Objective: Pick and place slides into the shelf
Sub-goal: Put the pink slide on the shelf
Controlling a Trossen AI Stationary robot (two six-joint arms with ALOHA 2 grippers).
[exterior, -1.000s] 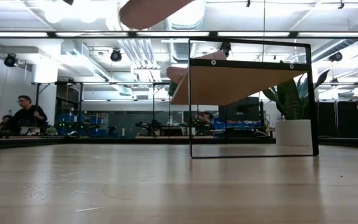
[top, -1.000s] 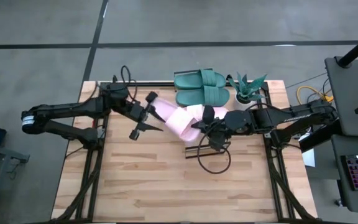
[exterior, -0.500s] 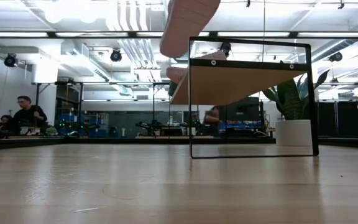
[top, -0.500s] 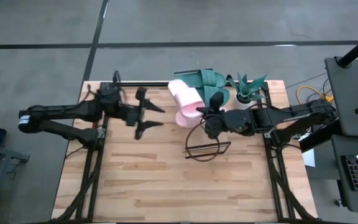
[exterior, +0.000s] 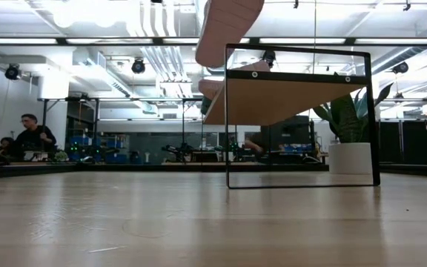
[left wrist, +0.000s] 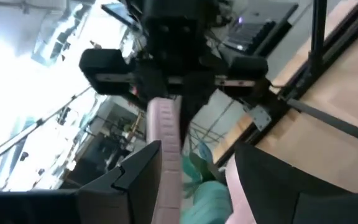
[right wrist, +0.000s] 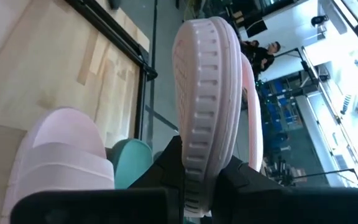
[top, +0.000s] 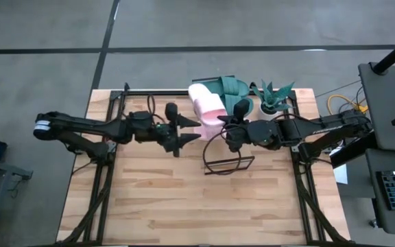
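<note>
My right gripper [top: 230, 122] is shut on one pale pink slide [top: 203, 101], held in the air over the shelf's left end [exterior: 228, 30]. The second pink slide [right wrist: 61, 155] lies on the shelf top beside the teal-green pair [top: 230, 86]. The shelf [exterior: 295, 100] has a light plank top on a thin black frame and stands at the table's far edge. My left gripper [top: 192, 130] is open, just left of the held slide. In its wrist view the slide [left wrist: 165, 143] runs between its fingers; whether they touch it cannot be told. My right gripper pinches the pink slide by one end of its sole [right wrist: 204, 168] between its two fingers [right wrist: 235, 177], coming roughly level from the table's right. The slide is lifted clear and held roughly sole-down, its ribbed sole [right wrist: 201, 87] showing, reaching away from the fingers toward the far-left.
A potted plant [top: 273, 96] stands at the shelf's right end, close behind my right arm. A dark cable loop [top: 226, 161] hangs below the right arm over the table. The wooden tabletop [top: 156, 199] lies bare toward the near edge. People sit in the room beyond [exterior: 32, 133].
My right gripper carried the pink slide from mid-table up and toward the far edge, over the shelf's left end, swinging its free end toward the far side. My left gripper first drew back toward the left edge, then came right again, close to the held slide.
</note>
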